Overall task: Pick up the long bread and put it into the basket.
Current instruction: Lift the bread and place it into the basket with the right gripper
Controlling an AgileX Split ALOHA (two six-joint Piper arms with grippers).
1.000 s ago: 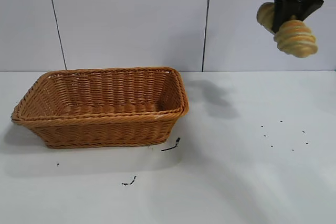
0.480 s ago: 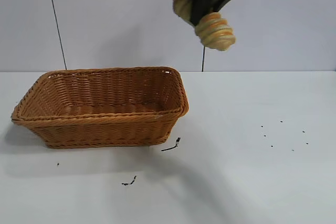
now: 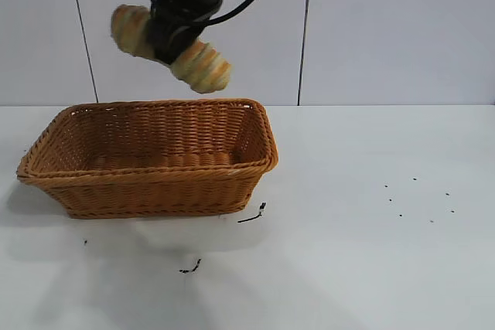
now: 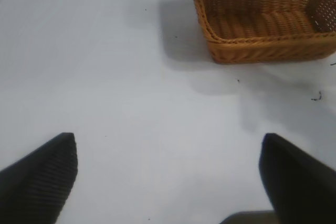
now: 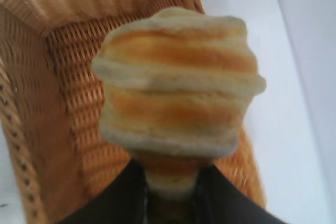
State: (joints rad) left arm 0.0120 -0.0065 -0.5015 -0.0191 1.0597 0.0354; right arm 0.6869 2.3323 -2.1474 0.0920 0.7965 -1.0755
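Holding the bread [image 3: 172, 46] clamped around its middle, the right gripper [image 3: 172, 35] hangs in the air above the basket [image 3: 147, 179], over the basket's rear half. Bread: tilted, one rounded end higher than the other, both ends projecting past the fingers, clear of the rim and touching nothing but the gripper. Right wrist view: the near end of the bread [image 5: 178, 82] fills the frame, with the two dark fingers [image 5: 118, 195] pressed against its sides and the woven basket floor [image 5: 68, 72] directly beneath. Basket: upright on the white table [image 3: 371, 253]. Small dark specks [image 3: 251, 216] lie on the table just beside the basket's front corner. Left gripper [image 4: 168, 179]: fingers spread wide, nothing between them, above bare table well apart from the basket [image 4: 262, 17].
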